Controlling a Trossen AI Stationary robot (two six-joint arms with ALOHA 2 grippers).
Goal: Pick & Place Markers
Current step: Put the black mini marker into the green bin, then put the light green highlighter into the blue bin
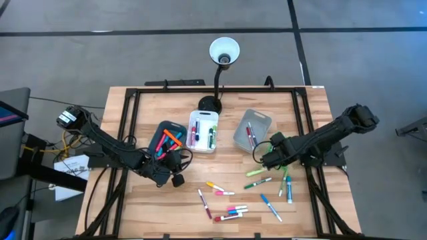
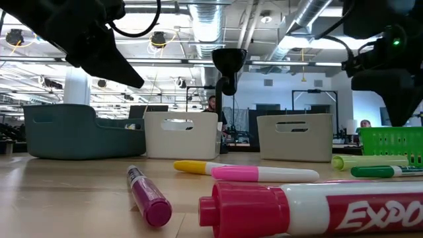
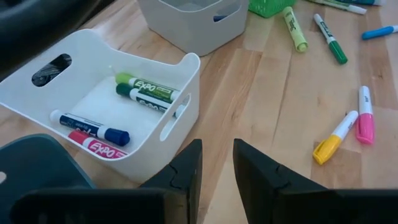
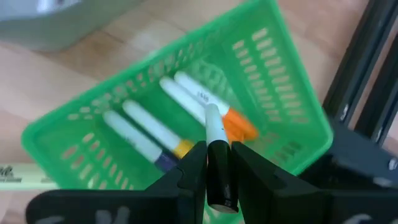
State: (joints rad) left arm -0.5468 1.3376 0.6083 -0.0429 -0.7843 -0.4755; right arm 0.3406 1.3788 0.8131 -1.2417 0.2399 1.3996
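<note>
While the white-barrelled marker with a black cap (image 4: pixel 216 155) sits clamped between the right gripper's (image 4: pixel 217 163) fingers directly above the green slotted plastic basket (image 4: pixel 273 74), we note four more markers lying inside that basket. We find the left gripper (image 3: pixel 216 163) empty, fingers slightly apart, beside the white plastic bin (image 3: pixel 155 87) holding four markers, with further markers loose on the wooden table (image 1: pixel 307 207).

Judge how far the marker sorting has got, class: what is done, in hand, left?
Done: markers lie in the white bin, teal bin, grey bin and green basket. In hand: the right hand grips a black-capped marker over the basket; the left hand is empty. Left: about a dozen loose markers on the table.
</note>
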